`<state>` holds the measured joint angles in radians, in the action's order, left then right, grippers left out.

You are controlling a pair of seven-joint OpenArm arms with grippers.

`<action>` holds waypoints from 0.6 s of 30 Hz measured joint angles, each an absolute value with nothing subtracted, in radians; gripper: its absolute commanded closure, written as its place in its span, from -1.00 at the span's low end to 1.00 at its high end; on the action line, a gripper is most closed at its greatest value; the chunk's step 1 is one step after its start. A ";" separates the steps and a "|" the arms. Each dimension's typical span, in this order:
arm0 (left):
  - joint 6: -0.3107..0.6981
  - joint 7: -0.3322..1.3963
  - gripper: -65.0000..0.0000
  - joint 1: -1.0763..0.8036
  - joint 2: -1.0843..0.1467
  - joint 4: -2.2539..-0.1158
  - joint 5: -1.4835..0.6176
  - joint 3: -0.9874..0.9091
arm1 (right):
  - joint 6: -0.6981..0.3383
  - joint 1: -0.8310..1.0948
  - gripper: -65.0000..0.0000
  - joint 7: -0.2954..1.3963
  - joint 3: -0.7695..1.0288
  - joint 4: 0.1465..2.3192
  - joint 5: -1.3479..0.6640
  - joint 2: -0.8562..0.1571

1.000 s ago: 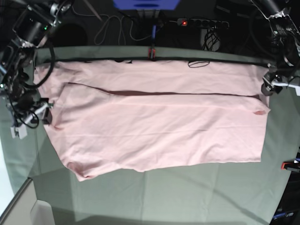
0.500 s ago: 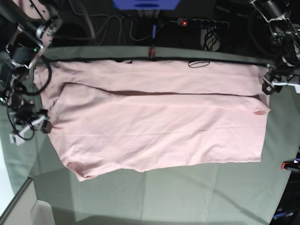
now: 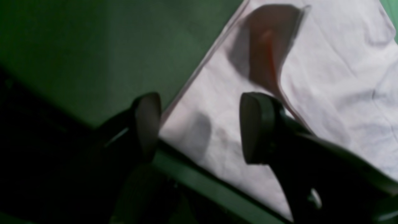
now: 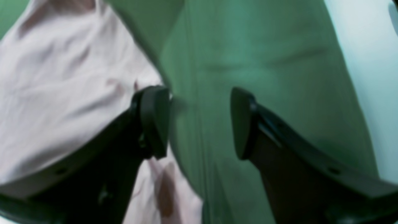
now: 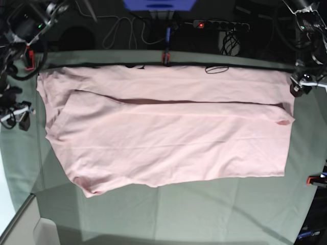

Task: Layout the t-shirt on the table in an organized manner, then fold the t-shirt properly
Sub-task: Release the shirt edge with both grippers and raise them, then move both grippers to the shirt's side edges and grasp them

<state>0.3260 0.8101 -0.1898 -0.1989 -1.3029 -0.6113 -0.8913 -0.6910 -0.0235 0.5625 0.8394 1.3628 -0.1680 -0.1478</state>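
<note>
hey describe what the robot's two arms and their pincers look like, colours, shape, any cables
Both arms are black metal with loose black cables looped along them. The left pincer has two dark fingers ending in rounded, paddle-shaped pads. The right pincer looks the same: black curved fingers with flat oval tips. In the base view, white parts show near the left pincer and the right pincer.

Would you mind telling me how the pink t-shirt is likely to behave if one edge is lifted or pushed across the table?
The t-shirt would probably be floppy: it lies flat, with soft creases and one layer folded over another. It looks thin, so likely light for its spread. Pushed, it may bunch up rather than slide, since the table is itself covered in creased cloth.
</note>
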 measured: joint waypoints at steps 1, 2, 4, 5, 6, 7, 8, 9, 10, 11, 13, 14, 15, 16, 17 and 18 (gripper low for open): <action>0.326 0.810 -0.20 -0.188 -0.199 -1.304 -0.611 -0.891 | -0.691 -0.015 0.02 0.561 0.838 1.376 -0.169 -0.142; 0.326 0.811 -0.20 -0.188 -0.199 -1.309 -0.610 -0.891 | -0.691 -0.011 0.02 0.560 0.837 1.383 -0.168 -0.137; 0.324 0.818 -0.20 -0.182 -0.197 -1.338 -0.609 -0.892 | -0.691 -0.020 0.02 0.564 0.837 1.384 -0.168 -0.135; 0.322 0.828 -0.20 -0.169 -0.196 -1.360 -0.603 -0.893 | -0.691 -0.030 0.02 0.565 0.837 1.384 -0.164 -0.137; 0.318 0.828 -0.20 -0.148 -0.197 -1.381 -0.602 -0.894 | -0.691 -0.043 0.02 0.563 0.837 1.385 -0.164 -0.139; 0.324 0.821 -0.20 -0.120 -0.200 -1.395 -0.606 -0.891 | -0.690 -0.059 0.02 0.564 0.836 1.385 -0.167 -0.143; 0.326 0.819 -0.20 -0.090 -0.202 -1.401 -0.606 -0.888 | -0.690 -0.075 0.02 0.565 0.828 1.385 -0.164 -0.146; 0.322 0.818 -0.20 -0.054 -0.205 -1.402 -0.606 -0.886 | -0.686 -0.091 0.02 0.562 0.810 1.380 -0.162 -0.152; 0.321 0.814 -0.20 -0.017 -0.205 -1.402 -0.605 -0.884 | -0.685 -0.105 0.02 0.559 0.780 1.371 -0.163 -0.161; 0.321 0.814 -0.20 0.012 -0.205 -1.401 -0.602 -0.882 | -0.690 -0.118 0.02 0.560 0.747 1.358 -0.166 -0.171; 0.322 0.815 -0.20 0.072 -0.214 -1.373 -0.551 -0.882 | -0.691 -0.151 0.02 0.558 0.686 1.320 -0.167 -0.184; 0.318 0.817 -0.20 0.105 -0.219 -1.351 -0.506 -0.878 | -0.691 -0.169 0.02 0.553 0.656 1.295 -0.170 -0.188; 0.315 0.813 -0.20 0.138 -0.223 -1.325 -0.464 -0.864 | -0.693 -0.188 0.02 0.548 0.626 1.258 -0.169 -0.192; 0.307 0.804 -0.20 0.174 -0.231 -1.291 -0.418 -0.845 | -0.694 -0.213 0.02 0.544 0.597 1.207 -0.165 -0.202; 0.319 0.807 -0.20 0.212 -0.232 -1.255 -0.388 -0.822 | -0.696 -0.239 0.02 0.551 0.575 1.161 -0.168 -0.209; 0.323 0.801 -0.20 0.249 -0.229 -1.212 -0.356 -0.802 | -0.698 -0.265 0.02 0.542 0.553 1.104 -0.170 -0.219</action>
